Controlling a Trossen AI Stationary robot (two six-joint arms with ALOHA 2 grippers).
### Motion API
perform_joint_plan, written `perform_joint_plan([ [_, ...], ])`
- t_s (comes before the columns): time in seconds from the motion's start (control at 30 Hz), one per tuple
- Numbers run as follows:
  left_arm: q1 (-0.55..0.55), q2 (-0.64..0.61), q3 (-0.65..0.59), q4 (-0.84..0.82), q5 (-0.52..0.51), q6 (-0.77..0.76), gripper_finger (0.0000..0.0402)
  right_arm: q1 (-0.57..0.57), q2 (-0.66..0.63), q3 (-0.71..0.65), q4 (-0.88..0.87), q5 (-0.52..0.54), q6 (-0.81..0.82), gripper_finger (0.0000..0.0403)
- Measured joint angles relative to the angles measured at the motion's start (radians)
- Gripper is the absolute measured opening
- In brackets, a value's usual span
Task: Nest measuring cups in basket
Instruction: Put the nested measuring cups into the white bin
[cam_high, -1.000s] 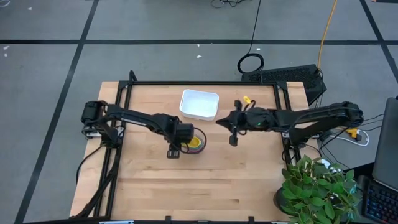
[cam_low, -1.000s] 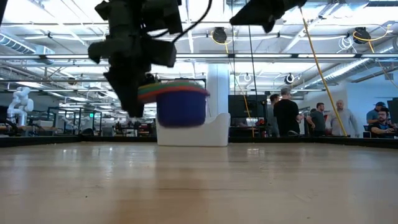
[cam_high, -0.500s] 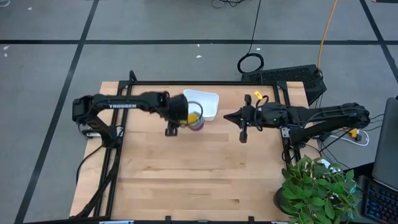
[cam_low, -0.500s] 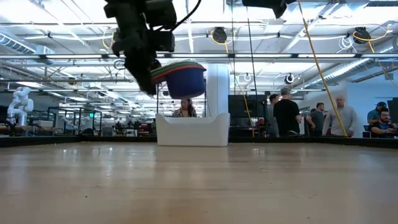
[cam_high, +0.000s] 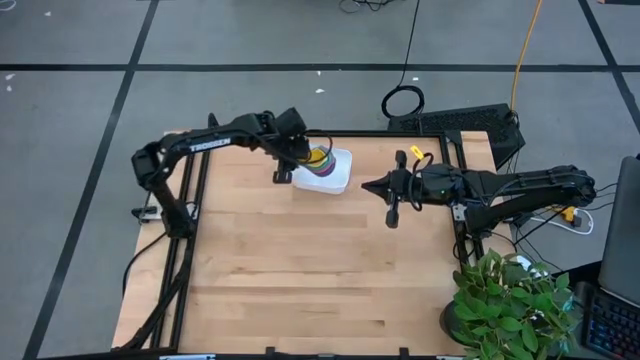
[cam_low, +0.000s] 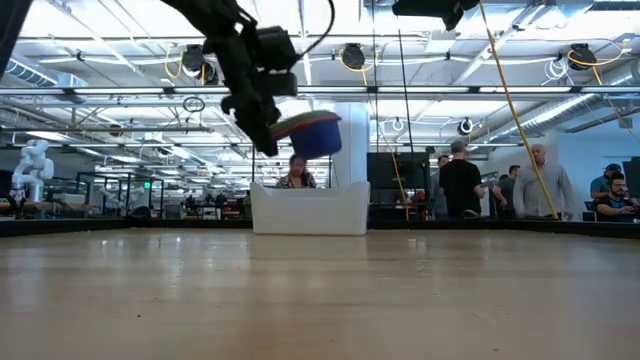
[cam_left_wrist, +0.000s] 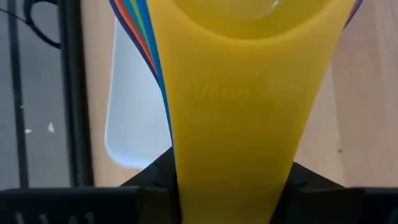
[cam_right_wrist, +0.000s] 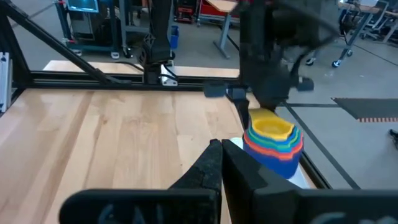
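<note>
Measuring cups (cam_high: 320, 158), one nested stack, hang above one basket (cam_high: 338, 178), left claw (cam_high: 300, 160) grasping them.

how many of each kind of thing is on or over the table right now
nested stack of measuring cups: 1, held over the basket; single cups too tightly nested to count
white basket: 1
claws: 2, the left claw gripping the stack's handles, the right claw waiting closed to the side
total: 4

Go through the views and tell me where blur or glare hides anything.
Low view: ceiling lights glare, the nested measuring cups smear slightly above the basket. Left wrist view: yellow handle fills the picture, soft. Right wrist view: the left gripper is blurred. High view: even light.
</note>
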Motion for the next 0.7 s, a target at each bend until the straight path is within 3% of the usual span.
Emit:
perform_joint_plan([
  [0.37, 0.039, 0.192, 0.022, 0.087, 0.014, 0.073, 0.0135, 0.000, 0.000, 0.000, -0.003, 0.001, -0.010, 0.0000],
  [0.7, 0.040, 0.275, 0.022, 0.126, 0.014, 0.094, 0.0135, 0.000, 0.000, 0.000, -0.005, 0.001, -0.017, 0.0000],
])
